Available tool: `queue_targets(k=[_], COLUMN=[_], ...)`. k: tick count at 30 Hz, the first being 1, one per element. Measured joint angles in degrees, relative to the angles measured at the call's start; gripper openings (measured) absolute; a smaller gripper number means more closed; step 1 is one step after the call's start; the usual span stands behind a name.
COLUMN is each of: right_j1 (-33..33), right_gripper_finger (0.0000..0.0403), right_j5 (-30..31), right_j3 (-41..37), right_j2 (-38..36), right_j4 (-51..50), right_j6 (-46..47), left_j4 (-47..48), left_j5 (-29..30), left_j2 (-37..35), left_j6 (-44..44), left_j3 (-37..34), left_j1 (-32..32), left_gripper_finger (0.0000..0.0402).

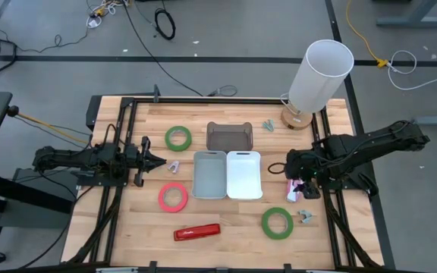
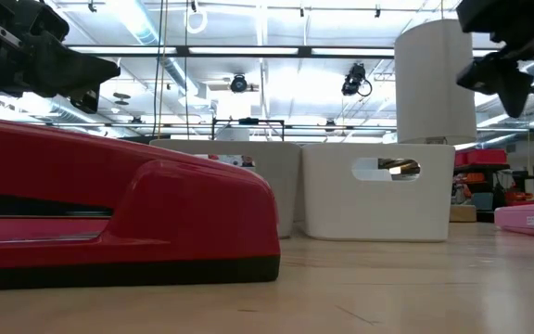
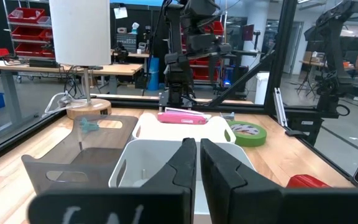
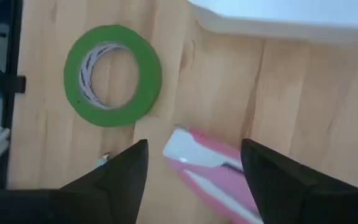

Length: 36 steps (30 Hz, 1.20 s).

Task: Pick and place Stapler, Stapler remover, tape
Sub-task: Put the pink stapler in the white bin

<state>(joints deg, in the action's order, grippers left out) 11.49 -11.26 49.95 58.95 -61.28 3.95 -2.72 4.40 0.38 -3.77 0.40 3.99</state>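
A pink stapler lies flat on the table right of the white bin; it also shows in the right wrist view. My right gripper hangs open above it, a finger to either side, touching nothing. A red stapler lies near the front edge. A green tape roll lies flat at the front right, and it also shows in the right wrist view. A metal stapler remover lies just ahead of my left gripper, which is shut and empty in its wrist view.
A grey bin, a white bin and a dark bin stand mid-table. A red tape roll, a second green roll, two more removers and a white lamp are around them.
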Motion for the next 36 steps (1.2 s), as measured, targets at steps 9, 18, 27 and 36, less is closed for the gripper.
queue_targets(k=[9, 18, 27, 36], right_j1=[0.0, 3.5, 6.5, 7.0], right_gripper_finger=[0.0313, 0.0373, 0.0382, 0.0382], right_j5=[6.3, 9.8, 9.2, 8.8], right_j3=[0.0, 0.0, 0.0, 0.0], right_j2=[1.9, 5.1, 8.3, 13.5], right_j4=[-0.7, -1.3, -1.5, -3.7], right_j6=[-19.1, -38.2, -43.2, -43.5], left_j4=[0.0, 0.0, 0.0, 0.0], left_j5=[0.0, 0.0, 0.0, 0.0], left_j2=[0.0, 0.0, 0.0, 0.0], left_j6=[0.0, 0.0, 0.0, 0.0], left_j3=[0.0, 0.0, 0.0, 0.0], left_j1=[0.0, 0.0, 0.0, 0.0], left_gripper_finger=[0.0028, 0.0028, 0.0028, 0.0028])
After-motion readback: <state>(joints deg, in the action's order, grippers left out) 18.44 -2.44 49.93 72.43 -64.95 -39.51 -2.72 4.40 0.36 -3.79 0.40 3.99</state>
